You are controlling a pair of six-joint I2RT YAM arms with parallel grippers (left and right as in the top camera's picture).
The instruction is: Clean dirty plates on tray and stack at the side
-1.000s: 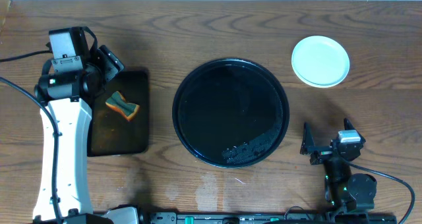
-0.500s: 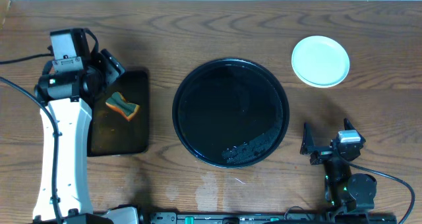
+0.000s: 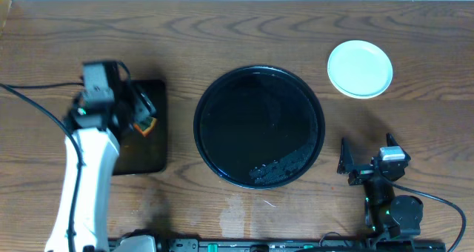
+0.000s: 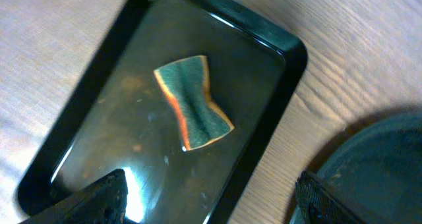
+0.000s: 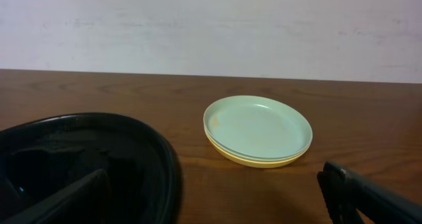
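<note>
Three plates (image 3: 360, 69) sit stacked on the table at the far right, off the tray. In the right wrist view the stack (image 5: 257, 128) shows mint-green plates on top and a yellow one at the bottom. The large round black tray (image 3: 252, 111) holds no plates; its rim shows in the right wrist view (image 5: 158, 151) and the left wrist view (image 4: 382, 158). My left gripper (image 3: 143, 105) is open and empty above the small tray; its jaws (image 4: 211, 191) stand wide apart. My right gripper (image 3: 368, 152) is open and empty near the front right (image 5: 211, 184).
A small rectangular black tray (image 3: 148, 159) lies left of the round tray, its rim in the left wrist view (image 4: 290, 46). A green and orange sponge (image 4: 193, 103) lies on it, partly hidden under my left gripper in the overhead view (image 3: 145, 126).
My left arm has swung right and toward the front, so its gripper now hangs over the rectangular tray and partly covers the sponge. The right arm and plates have not moved.
</note>
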